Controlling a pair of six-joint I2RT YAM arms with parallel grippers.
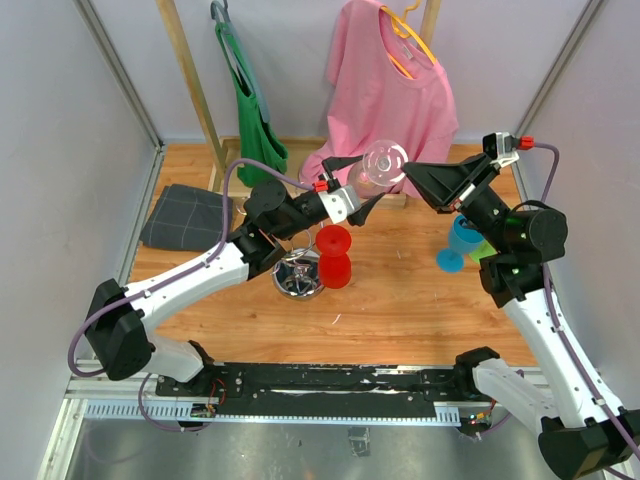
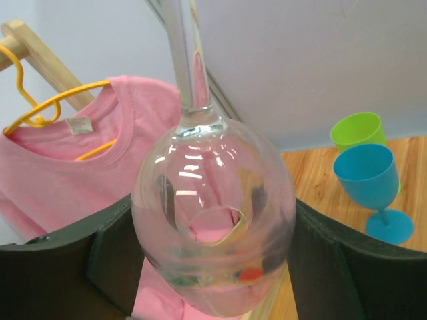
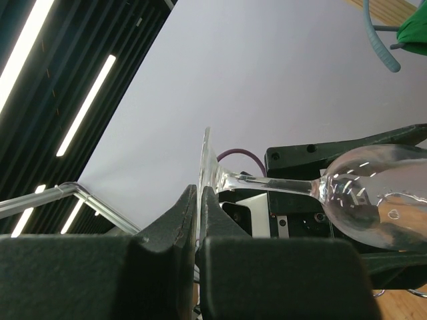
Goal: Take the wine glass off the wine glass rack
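Wood bench w/ a pink shirt hanging at the back. The wine glass is up in the air, upside down, between both arms. The rack sits down on the bench by the red cup, well apart from the glass. So the glass is off the rack.

R end effector is pinched tight on the flat foot of the glass. L end effector has its fingers on both sides of the round bowl, right up against it. Can't tell if they squeeze.

Looks like a hand-over, R to L. To do it well:
- L closes slow & soft, b/c glass is thin & slippy.
- R lets go only when L has it snug.
- No pull or twist while both hold, or the stem may snap.
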